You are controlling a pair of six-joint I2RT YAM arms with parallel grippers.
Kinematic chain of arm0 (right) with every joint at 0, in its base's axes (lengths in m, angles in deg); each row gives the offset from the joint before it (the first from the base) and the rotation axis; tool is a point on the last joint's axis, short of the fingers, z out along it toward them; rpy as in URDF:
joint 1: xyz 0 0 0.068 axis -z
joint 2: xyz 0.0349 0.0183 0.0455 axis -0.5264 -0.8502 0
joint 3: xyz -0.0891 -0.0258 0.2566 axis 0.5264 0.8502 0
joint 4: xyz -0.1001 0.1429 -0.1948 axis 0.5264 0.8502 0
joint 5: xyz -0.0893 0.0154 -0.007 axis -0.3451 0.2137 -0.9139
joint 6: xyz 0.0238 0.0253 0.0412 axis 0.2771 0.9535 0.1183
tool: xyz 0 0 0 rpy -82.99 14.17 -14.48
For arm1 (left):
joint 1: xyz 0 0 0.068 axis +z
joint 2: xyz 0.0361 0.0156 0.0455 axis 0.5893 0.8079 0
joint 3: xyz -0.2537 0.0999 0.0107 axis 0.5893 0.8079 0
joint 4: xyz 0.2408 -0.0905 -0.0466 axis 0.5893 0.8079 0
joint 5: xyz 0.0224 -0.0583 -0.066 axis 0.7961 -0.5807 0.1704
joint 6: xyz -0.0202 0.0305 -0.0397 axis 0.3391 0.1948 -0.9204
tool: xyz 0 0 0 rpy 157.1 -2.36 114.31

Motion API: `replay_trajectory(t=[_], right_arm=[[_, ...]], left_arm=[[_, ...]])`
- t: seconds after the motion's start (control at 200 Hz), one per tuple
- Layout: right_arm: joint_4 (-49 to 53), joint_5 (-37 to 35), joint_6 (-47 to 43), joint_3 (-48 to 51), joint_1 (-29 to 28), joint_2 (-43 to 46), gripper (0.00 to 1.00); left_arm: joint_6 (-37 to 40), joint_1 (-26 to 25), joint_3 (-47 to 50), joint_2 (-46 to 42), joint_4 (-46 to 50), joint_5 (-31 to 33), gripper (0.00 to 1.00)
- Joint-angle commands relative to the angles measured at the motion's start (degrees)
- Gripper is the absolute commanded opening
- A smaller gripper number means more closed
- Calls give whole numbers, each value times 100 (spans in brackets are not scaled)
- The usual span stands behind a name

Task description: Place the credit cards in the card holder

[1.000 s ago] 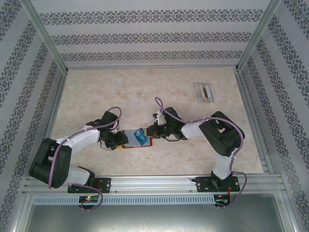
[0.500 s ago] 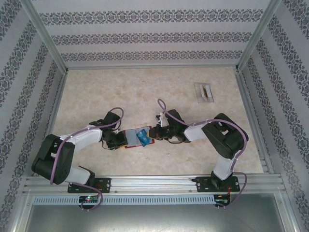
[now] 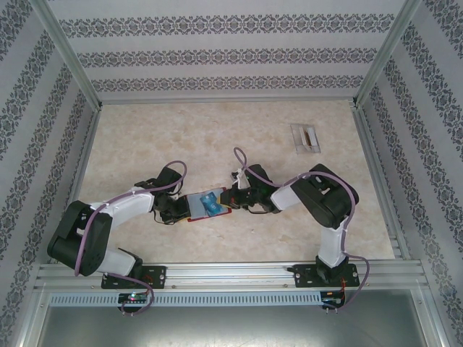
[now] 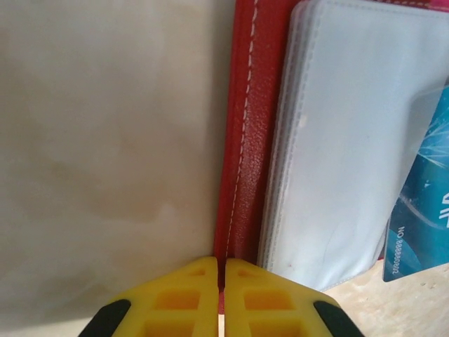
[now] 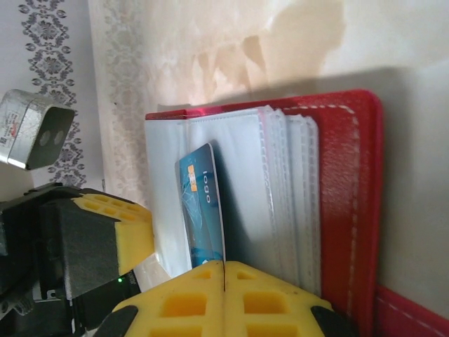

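The red card holder (image 3: 194, 214) lies open on the table between the two arms, its clear pockets (image 4: 344, 140) facing up. My left gripper (image 4: 222, 263) is shut on the card holder's red stitched edge (image 4: 245, 140). My right gripper (image 5: 223, 267) is shut on a blue credit card (image 5: 203, 203), held on edge against the clear pockets of the card holder (image 5: 351, 196). From above, the blue card (image 3: 211, 204) sits over the wallet, with the left gripper (image 3: 181, 207) at its left end and the right gripper (image 3: 226, 199) at its right.
A translucent grey tray (image 3: 307, 137) with something tan inside stands at the back right. Metal frame posts and patterned walls close in the table on three sides. The left gripper's yellow finger (image 5: 112, 232) sits at the card holder's left edge.
The left gripper has closed on the wallet's left edge. The wallet and card shifted slightly up and right, and the right arm's elbow swung inward.
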Motion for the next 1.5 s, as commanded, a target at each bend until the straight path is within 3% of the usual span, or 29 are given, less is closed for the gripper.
replay_trajectory(t=[0.0, 0.689, 1.494], right_arm=[[-61, -16, 139, -129, -98, -288, 0], [-789, -853, 825, -210, -539, -498, 0], [-581, -1820, 1035, 233, -687, 38, 0]], left_arm=[[119, -117, -53, 144, 58, 188, 5], [98, -173, -84, 108, -18, 18, 2], [242, -183, 20, 323, -216, 0, 0]])
